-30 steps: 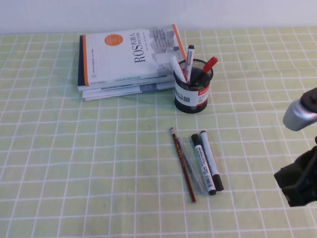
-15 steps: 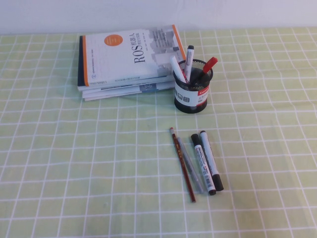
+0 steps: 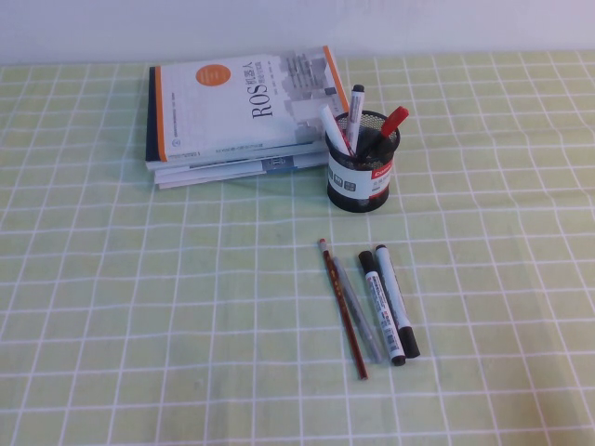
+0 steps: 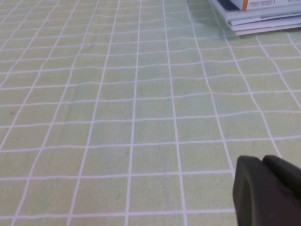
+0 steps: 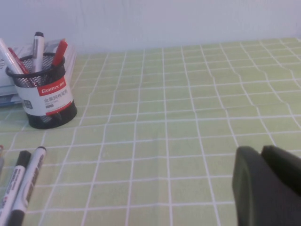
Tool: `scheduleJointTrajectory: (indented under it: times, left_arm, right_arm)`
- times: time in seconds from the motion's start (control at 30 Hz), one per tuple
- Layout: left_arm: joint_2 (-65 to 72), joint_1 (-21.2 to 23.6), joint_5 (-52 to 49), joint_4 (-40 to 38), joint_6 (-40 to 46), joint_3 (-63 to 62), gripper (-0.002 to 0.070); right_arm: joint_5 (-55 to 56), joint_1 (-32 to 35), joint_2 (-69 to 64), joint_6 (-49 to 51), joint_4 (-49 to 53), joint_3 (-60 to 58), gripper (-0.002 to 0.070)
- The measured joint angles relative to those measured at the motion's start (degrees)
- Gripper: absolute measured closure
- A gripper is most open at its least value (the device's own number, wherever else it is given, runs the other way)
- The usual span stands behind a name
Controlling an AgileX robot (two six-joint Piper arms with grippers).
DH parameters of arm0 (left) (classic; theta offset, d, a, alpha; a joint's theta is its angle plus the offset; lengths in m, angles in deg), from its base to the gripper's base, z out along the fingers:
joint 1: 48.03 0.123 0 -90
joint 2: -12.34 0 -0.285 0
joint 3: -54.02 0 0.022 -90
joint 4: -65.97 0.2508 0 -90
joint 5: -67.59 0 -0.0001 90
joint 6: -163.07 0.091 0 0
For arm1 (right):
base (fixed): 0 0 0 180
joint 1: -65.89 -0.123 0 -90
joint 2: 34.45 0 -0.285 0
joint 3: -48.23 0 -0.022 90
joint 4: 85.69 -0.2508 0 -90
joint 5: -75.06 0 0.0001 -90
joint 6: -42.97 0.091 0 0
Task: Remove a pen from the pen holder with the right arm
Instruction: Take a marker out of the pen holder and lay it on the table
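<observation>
A black mesh pen holder (image 3: 361, 172) (image 5: 46, 96) stands on the green checked cloth beside a stack of books. In it stand a red pen (image 3: 392, 121) (image 5: 59, 51), a white marker (image 3: 354, 113) (image 5: 37, 44) and other pens. Neither arm shows in the high view. In the right wrist view my right gripper (image 5: 262, 154) is shut and empty, low over the cloth, well off to the holder's right. My left gripper (image 4: 262, 162) is also shut with nothing in it, over bare cloth.
In front of the holder lie two black-capped white markers (image 3: 390, 302) (image 5: 21, 181), a clear pen (image 3: 358, 311) and a red-brown pencil (image 3: 343, 308). The book stack (image 3: 242, 107) (image 4: 256, 14) lies at the back, left of the holder, near the wall.
A second ago the right arm showed at the right edge of the high view; it has since drawn back out of that view. Nothing on the table moved.
</observation>
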Motion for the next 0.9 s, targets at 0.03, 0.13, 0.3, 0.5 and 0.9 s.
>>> scheduleJointTrajectory:
  times: [0.03, 0.13, 0.3, 0.5, 0.9]
  left_arm:
    - [0.0, 0.0, 0.0, 0.0, 0.0, 0.0, 0.0680]
    - [0.0, 0.0, 0.0, 0.0, 0.0, 0.0, 0.0680]
    - [0.0, 0.0, 0.0, 0.0, 0.0, 0.0, 0.0680]
    - [0.0, 0.0, 0.0, 0.0, 0.0, 0.0, 0.0680]
    - [0.0, 0.0, 0.0, 0.0, 0.0, 0.0, 0.0680]
  right_arm:
    - [-1.5, 0.5, 2.1, 0.0, 0.0, -0.6, 0.0689]
    - [-4.3, 2.3, 6.1, 0.0, 0.0, -1.1, 0.0688]
    - [-9.9, 3.5, 10.2, 0.0, 0.1, -1.1, 0.0688]
    - [-14.1, 3.5, 10.3, 0.0, 0.4, -1.2, 0.0688]
    - [-20.2, 3.4, 10.3, -2.8, 0.4, -1.2, 0.0688]
